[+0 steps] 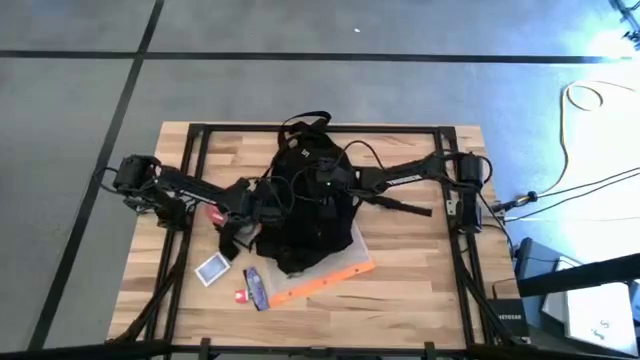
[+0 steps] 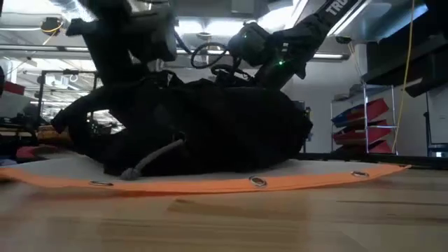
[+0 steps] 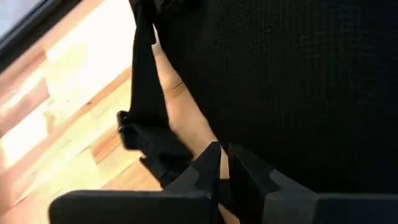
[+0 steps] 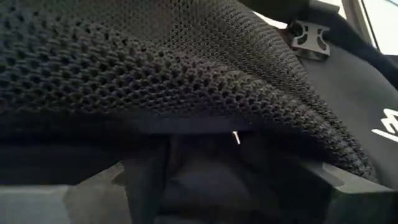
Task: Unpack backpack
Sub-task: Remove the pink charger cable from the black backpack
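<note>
The black backpack (image 1: pixel 310 205) lies on a white mat with an orange edge (image 1: pixel 335 272) in the middle of the table, bulging and rounded in the low view (image 2: pixel 210 126). My left gripper (image 3: pixel 224 158) is shut at the backpack's left side, beside a loose strap (image 3: pixel 146 93) with a buckle. My right gripper (image 4: pixel 211 174) comes in from the table's right over the backpack's top (image 1: pixel 325 185). Its fingers stand wide open under a black mesh layer (image 4: pixel 155 68). White lettering (image 4: pixel 388 124) shows on the fabric beyond it. My left gripper has its shut fingertips (image 3: pixel 214 152) right at the backpack's black side fabric (image 3: pixel 292 93), pointing steeply down, from the table's left. Whether any fabric is caught between them, I cannot tell. My right gripper has the mesh layer's edge (image 4: pixel 205 124) lying across above its open fingers; whether they touch it, I cannot tell.
Left of and in front of the backpack lie a red item (image 1: pixel 213 213), a white and blue card (image 1: pixel 212 268), a purple packet (image 1: pixel 255 287) and a small red piece (image 1: pixel 240 295). A black frame (image 1: pixel 200 130) runs around the table. Bare wood shows along the near edge.
</note>
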Available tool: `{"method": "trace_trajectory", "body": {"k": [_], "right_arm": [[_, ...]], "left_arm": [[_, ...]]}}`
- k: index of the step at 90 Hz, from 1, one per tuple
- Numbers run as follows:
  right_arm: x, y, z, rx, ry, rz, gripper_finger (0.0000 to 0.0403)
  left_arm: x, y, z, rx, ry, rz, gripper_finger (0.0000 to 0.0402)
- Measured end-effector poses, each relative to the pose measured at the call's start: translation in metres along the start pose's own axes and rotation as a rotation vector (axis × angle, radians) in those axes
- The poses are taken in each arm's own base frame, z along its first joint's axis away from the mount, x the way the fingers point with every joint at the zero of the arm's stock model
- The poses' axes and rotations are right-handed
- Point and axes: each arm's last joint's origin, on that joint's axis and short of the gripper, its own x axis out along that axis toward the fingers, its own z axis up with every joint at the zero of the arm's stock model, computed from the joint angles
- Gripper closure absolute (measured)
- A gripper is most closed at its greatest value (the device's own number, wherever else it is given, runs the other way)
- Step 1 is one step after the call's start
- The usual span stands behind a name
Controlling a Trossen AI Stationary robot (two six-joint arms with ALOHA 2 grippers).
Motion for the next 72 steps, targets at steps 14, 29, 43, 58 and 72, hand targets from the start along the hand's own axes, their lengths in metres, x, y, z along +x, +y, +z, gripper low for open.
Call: {"method": "trace_trajectory", "body": {"k": [14, 29, 43, 58, 72], "right_arm": [[0.001, 0.001, 0.002, 0.024, -0.049, 0.064, 0.0162], [0.000, 0.003, 0.007, 0.028, -0.110, 0.124, 0.0162], [0.000, 0.003, 0.009, 0.029, -0.141, 0.139, 0.0162], [-0.001, 0.002, 0.012, 0.031, -0.177, 0.142, 0.0162], [-0.001, 0.001, 0.013, 0.032, -0.183, 0.126, 0.0162]], "left_arm": [[0.017, 0.008, 0.000, 0.009, -0.044, 0.031, 0.0384], [0.040, 0.020, -0.003, 0.009, -0.079, 0.025, 0.0384], [0.053, 0.024, 0.002, -0.012, -0.174, -0.024, 0.0384], [0.057, 0.024, 0.018, -0.095, -0.310, -0.099, 0.0384], [0.059, 0.025, 0.023, -0.094, -0.321, -0.133, 0.0384]]}}
